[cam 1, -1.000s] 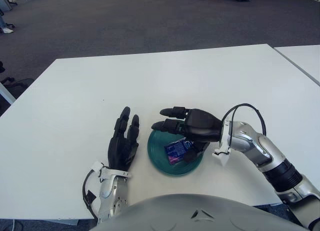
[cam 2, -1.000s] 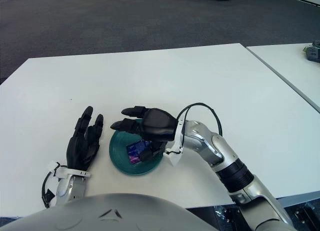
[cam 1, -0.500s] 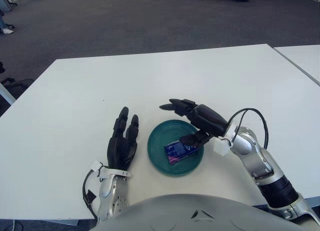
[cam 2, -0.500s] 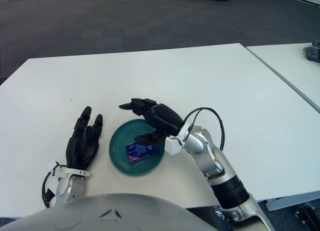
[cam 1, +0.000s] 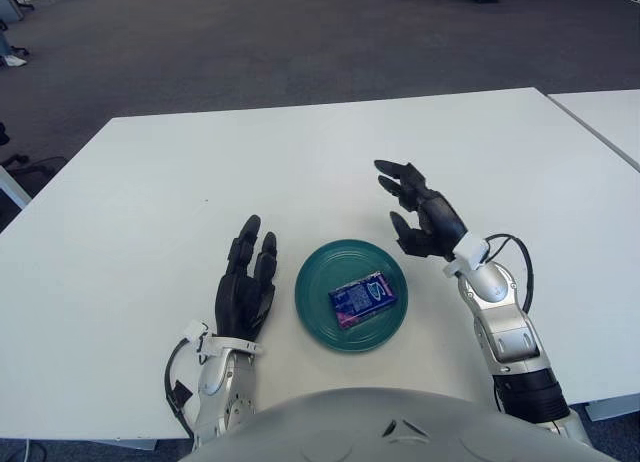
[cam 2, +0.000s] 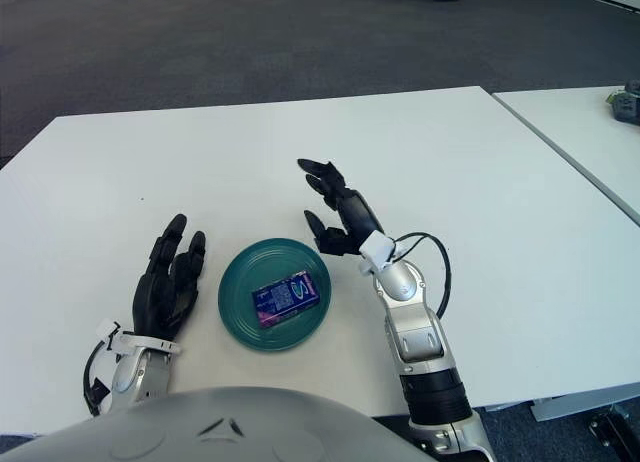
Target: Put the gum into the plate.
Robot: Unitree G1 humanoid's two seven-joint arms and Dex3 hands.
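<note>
A small blue and purple gum pack (cam 1: 362,298) lies flat inside the teal plate (cam 1: 318,312) near the table's front edge. My right hand (cam 1: 420,215) is raised above the table just right of the plate, fingers spread, holding nothing and apart from the gum. My left hand (cam 1: 247,282) rests flat on the table just left of the plate, fingers stretched out and empty.
The plate stands on a wide white table (cam 1: 300,162). A second white table (cam 1: 610,117) stands to the right across a narrow gap. Dark carpet floor lies beyond the far edge.
My right hand let go of the gum pack in the plate, lifted off it and drew back to the right with fingers spread. The left hand has not moved.
</note>
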